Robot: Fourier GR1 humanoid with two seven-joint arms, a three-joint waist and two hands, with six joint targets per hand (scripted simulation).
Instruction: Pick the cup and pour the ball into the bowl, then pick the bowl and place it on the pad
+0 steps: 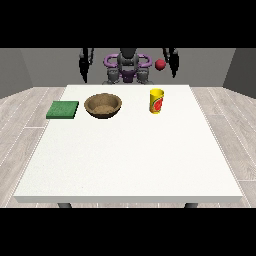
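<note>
Fingers of both hanging hands (85, 67) (173, 64) are too small to judge; reach the right-side one down beside the yellow cup (156, 101), right of the bowl (103, 105), and close around its middle, keeping it upright

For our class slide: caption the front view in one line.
Green pad, brown bowl, yellow cup on white table.

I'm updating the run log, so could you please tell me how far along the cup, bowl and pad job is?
Nothing looks done yet. The yellow cup stands upright on the table, the brown bowl sits beside the green pad, not on it, and a red ball shows up near the robot, not in the bowl. Nothing is in hand: both arms hang at the robot's sides. Pouring and placing remain.
</note>
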